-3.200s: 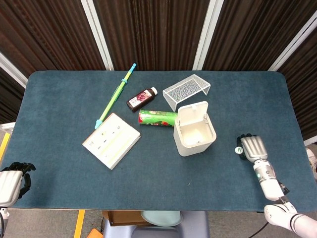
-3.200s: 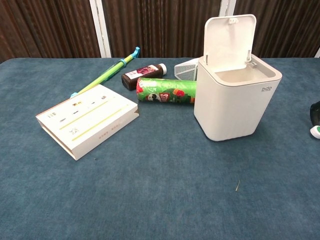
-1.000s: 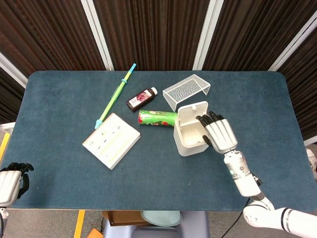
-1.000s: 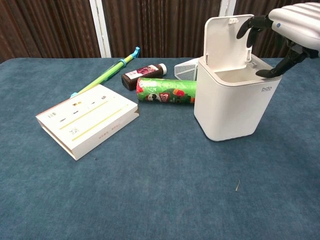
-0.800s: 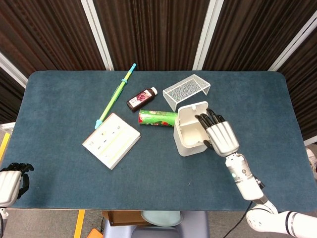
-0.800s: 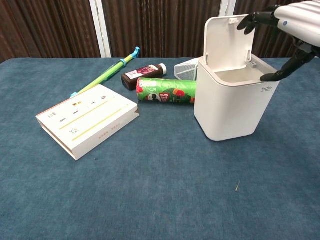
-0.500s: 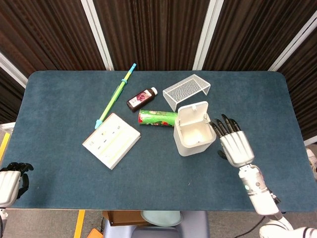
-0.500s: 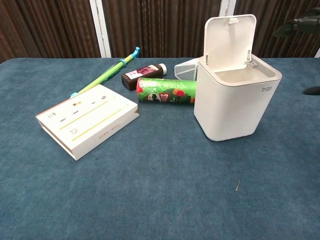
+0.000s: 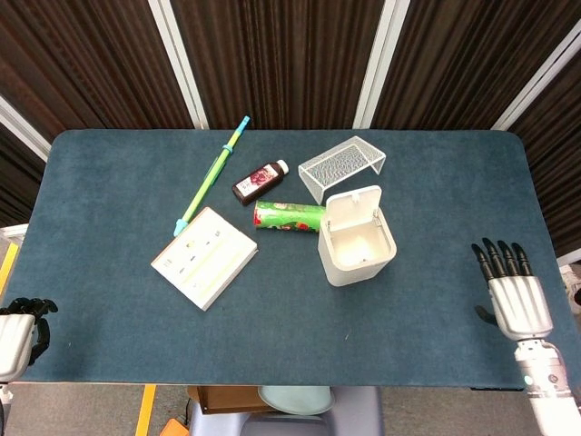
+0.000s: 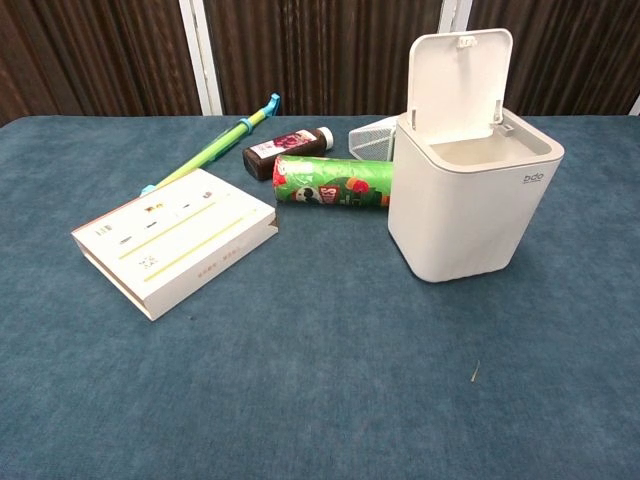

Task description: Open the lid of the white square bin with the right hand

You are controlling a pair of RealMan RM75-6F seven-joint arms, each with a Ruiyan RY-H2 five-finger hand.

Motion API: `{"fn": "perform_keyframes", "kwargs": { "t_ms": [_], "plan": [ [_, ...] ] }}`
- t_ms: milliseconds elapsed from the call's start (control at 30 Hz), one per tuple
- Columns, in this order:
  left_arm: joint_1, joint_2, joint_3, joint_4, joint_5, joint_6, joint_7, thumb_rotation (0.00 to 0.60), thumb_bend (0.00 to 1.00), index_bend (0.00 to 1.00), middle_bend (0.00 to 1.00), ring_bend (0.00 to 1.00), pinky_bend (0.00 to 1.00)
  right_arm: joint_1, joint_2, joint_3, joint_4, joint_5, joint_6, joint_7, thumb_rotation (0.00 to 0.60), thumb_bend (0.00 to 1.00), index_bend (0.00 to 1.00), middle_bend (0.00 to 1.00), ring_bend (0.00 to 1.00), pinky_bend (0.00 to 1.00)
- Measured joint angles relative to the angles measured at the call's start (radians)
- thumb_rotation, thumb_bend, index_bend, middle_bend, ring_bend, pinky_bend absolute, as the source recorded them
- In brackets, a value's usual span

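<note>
The white square bin (image 9: 357, 247) (image 10: 470, 200) stands right of the table's middle with its lid (image 9: 353, 205) (image 10: 459, 84) swung up and back, showing an empty inside. My right hand (image 9: 514, 291) hovers at the table's right edge, well clear of the bin, fingers spread and holding nothing; the chest view does not show it. My left hand (image 9: 18, 336) sits off the table's front left corner with its fingers curled in, holding nothing.
A green printed tube (image 9: 289, 216) lies against the bin's left side, with a dark bottle (image 9: 260, 182) and a clear mesh stand (image 9: 342, 166) behind. A white flat box (image 9: 204, 257) and a green-blue pen (image 9: 211, 175) lie further left.
My right hand came in to the bin's open lid and rim, then drew back to the right and toward the table's front edge. The lid stayed up. The left hand did not move.
</note>
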Motion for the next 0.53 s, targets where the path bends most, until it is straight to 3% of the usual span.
{"fn": "perform_keyframes", "kwargs": {
  "t_ms": [200, 533],
  "plan": [
    [0.001, -0.023, -0.008, 0.014, -0.005, 0.013, 0.024, 0.600, 0.73, 0.42, 0.43, 0.33, 0.56, -0.031, -0.065, 0.017, 0.165, -0.016, 0.029, 0.101, 0.600, 0.19, 0.11, 0.12, 0.01, 0.12],
    [-0.003, -0.020, -0.009, 0.018, -0.022, -0.012, 0.001, 0.600, 0.73, 0.42, 0.43, 0.33, 0.56, -0.040, -0.063, 0.030, 0.167, -0.020, -0.011, 0.151, 0.600, 0.19, 0.11, 0.12, 0.01, 0.12]
  ]
}}
